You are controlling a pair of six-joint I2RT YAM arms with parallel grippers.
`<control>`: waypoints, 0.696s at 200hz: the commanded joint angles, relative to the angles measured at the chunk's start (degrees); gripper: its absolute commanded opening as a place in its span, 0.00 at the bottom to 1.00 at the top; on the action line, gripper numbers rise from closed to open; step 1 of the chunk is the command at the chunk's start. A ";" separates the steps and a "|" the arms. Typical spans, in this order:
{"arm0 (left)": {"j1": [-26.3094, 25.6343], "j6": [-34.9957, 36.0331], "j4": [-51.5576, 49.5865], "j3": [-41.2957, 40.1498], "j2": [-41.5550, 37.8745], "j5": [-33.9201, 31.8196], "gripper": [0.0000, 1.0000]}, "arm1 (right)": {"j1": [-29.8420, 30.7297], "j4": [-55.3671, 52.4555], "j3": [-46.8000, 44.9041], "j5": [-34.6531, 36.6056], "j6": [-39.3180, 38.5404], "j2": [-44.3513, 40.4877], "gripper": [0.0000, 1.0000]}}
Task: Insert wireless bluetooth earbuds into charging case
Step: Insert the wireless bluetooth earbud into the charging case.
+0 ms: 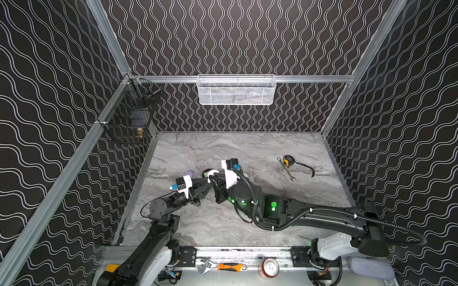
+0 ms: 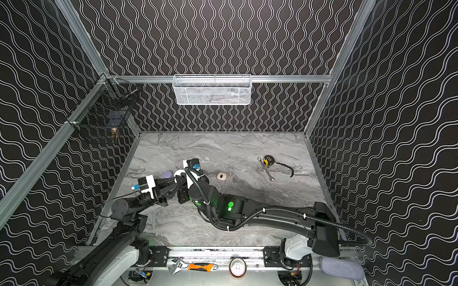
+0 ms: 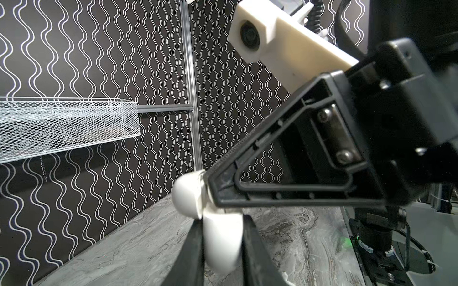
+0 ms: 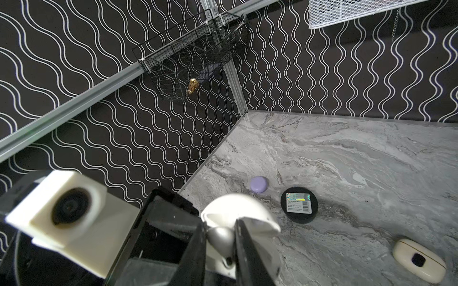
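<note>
My left gripper (image 3: 222,224) is shut on the body of a white charging case (image 3: 223,250), held just above the marble table with its lid (image 3: 188,195) swung open. In the right wrist view my right gripper (image 4: 220,226) reaches down into the open case (image 4: 262,247) and is shut on a white earbud (image 4: 220,239), which sits at the case's mouth. Both top views show the two grippers meeting over the case (image 1: 212,172) (image 2: 179,172) at the table's left middle. No other earbuds show clearly.
A lilac case (image 4: 259,184) and a black round puck with a label (image 4: 299,208) lie just beyond the grippers. A cream case (image 2: 221,176) lies to the right, a tape measure (image 1: 288,161) and wrench (image 1: 288,172) further right. Baskets hang on the back (image 1: 235,90) and left (image 1: 133,114) walls.
</note>
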 commanded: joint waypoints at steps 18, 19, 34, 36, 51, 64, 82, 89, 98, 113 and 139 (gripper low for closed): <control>0.03 -0.52 3.32 0.39 -0.32 -0.19 0.00 | 0.12 -1.16 -0.52 -1.14 1.28 -0.10 0.32; 0.03 -0.50 3.30 0.41 -0.32 -0.18 0.00 | 0.15 -1.21 -0.52 -1.12 1.23 -0.10 0.33; 0.05 -0.43 3.33 0.26 -0.72 -0.30 0.00 | 0.15 -0.92 -0.86 -0.72 1.22 -0.19 0.42; 0.04 -0.46 3.29 0.19 -0.75 -0.34 0.00 | 0.17 -0.86 -0.93 -0.74 1.20 -0.27 0.42; 0.03 0.01 2.33 0.22 -1.01 -0.28 0.00 | 0.14 -0.94 -0.80 -0.74 0.75 -0.81 0.44; 0.04 0.25 1.98 0.25 -0.94 -0.24 0.00 | 0.16 -1.34 -0.69 -0.49 0.29 -1.61 0.44; 0.04 0.22 2.82 -0.14 -0.68 -0.44 0.00 | 0.17 -2.06 -0.87 0.02 -0.14 -3.78 0.44; 0.03 0.23 2.70 -0.10 -0.54 -0.52 0.00 | 0.19 -2.65 -1.03 0.29 -0.13 -4.70 0.44; 0.03 0.49 2.57 -0.10 -0.33 -0.58 0.00 | 0.06 -4.06 -0.99 0.40 0.06 -6.07 0.44; 0.08 0.59 3.00 -0.36 -0.18 -0.66 0.00 | 0.00 -8.80 -0.72 3.65 1.19 -8.91 0.45; 0.04 1.50 1.68 -0.30 -0.21 -0.91 0.00 | -2.91 -22.52 -0.71 7.88 8.61 -13.84 0.44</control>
